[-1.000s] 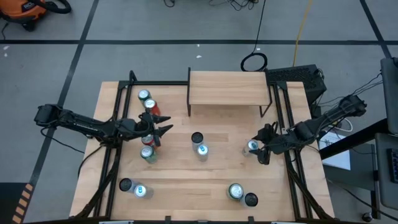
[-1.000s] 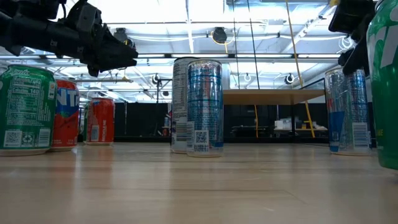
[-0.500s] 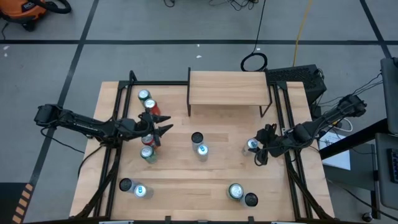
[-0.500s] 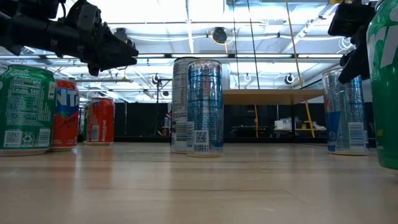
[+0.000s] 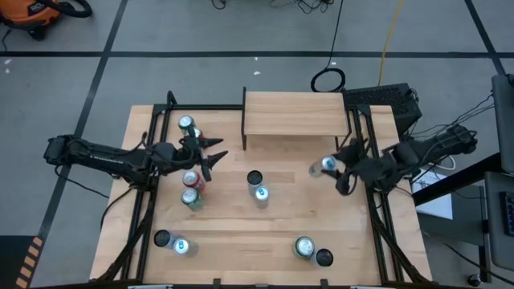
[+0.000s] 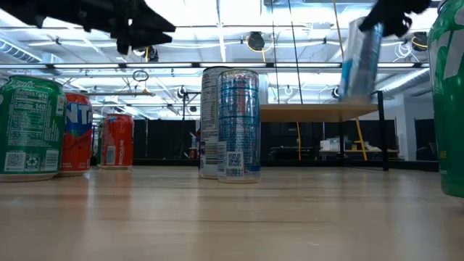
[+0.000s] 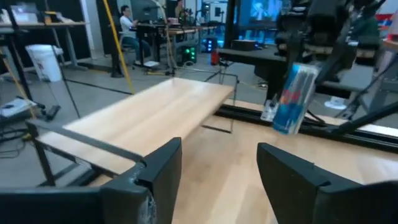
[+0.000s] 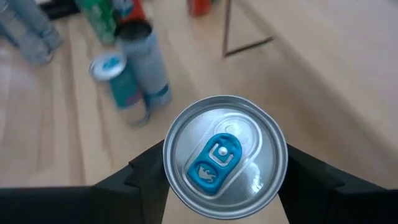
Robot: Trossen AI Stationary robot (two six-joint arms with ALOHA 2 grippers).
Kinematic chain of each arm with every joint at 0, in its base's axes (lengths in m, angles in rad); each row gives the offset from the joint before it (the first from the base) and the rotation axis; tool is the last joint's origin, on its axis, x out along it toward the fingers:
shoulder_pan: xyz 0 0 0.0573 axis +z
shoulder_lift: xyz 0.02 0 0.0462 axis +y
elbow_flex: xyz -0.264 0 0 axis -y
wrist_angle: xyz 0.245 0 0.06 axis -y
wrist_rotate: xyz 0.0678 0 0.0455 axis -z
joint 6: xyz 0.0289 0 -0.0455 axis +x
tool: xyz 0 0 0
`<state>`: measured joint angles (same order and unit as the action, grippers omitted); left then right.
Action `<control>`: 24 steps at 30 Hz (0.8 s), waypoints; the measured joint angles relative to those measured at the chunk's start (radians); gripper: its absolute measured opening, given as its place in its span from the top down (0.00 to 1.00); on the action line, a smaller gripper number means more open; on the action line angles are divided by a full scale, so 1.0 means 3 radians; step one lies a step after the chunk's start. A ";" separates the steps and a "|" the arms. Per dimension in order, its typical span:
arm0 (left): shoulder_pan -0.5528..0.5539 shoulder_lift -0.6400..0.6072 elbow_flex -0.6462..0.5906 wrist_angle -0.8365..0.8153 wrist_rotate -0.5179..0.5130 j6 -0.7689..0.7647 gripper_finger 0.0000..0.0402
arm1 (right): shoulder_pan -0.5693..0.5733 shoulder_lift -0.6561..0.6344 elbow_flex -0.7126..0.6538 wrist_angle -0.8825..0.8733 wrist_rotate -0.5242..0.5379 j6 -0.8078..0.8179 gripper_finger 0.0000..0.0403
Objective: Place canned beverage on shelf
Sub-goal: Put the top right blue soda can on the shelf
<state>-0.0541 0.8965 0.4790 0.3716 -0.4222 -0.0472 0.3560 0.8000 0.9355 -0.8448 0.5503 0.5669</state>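
Our right gripper (image 5: pixel 337 170) grips the tilted can (image 5: pixel 327 165) beside the shelf (image 5: pixel 294 113); it could clip the edge. Left gripper (image 5: pixel 210 152) looks empty.

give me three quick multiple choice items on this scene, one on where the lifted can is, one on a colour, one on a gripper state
1. Where is the slim blue and silver can?
A. standing on the shelf
B. lifted off the table in the right gripper
C. lying on the floor

2. What colour is that can's pull tab?
A. blue
B. red
C. gold

3. What do the left gripper's fingers hold?
A. a green can
B. a red can
C. nothing

Answers:
1 B: the low view shows it tilted in the air, level with the shelf, in the right gripper.
2 A: the right wrist view shows a blue tab.
3 C: the left gripper shows an empty gap between its fingers.
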 joint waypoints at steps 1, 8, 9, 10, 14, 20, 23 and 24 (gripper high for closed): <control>0.0037 0.0000 0.0054 -0.0033 0.0027 0.0021 0.45 | -0.0053 0.0002 0.0096 -0.0042 0.0003 -0.0081 0.45; 0.0394 0.0096 0.0286 -0.0179 0.0586 0.0093 0.36 | -0.0415 0.0077 0.0614 -0.0062 -0.0099 -0.0605 0.45; 0.0444 0.0142 0.0331 -0.0165 0.0699 0.0092 0.36 | -0.0453 0.0110 0.0672 -0.0065 -0.0113 -0.0655 0.45; 0.0488 0.0201 0.0384 -0.0141 0.0800 0.0091 0.35 | -0.0496 0.0143 0.0729 -0.0064 -0.0149 -0.0711 0.45; 0.0613 0.0516 0.0604 -0.0136 0.1045 0.0128 0.35 | -0.0643 0.0328 0.0875 -0.0021 -0.0342 -0.0911 0.44; 0.0638 0.1013 0.0951 -0.0068 0.1107 0.0385 0.35 | -0.0763 0.0592 0.0978 0.0183 -0.0728 -0.1250 0.44; 0.0653 0.1229 0.1107 0.0016 0.1252 0.0428 0.35 | -0.0825 0.0654 0.1059 0.0206 -0.0755 -0.1432 0.44; 0.0663 0.1295 0.1156 0.0027 0.1318 0.0442 0.35 | -0.0857 0.0668 0.1089 0.0211 -0.0817 -0.1488 0.44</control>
<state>0.1447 1.2850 0.8257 0.3797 -0.0267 0.0853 0.0988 1.0005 1.2622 -0.7815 0.3052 0.1205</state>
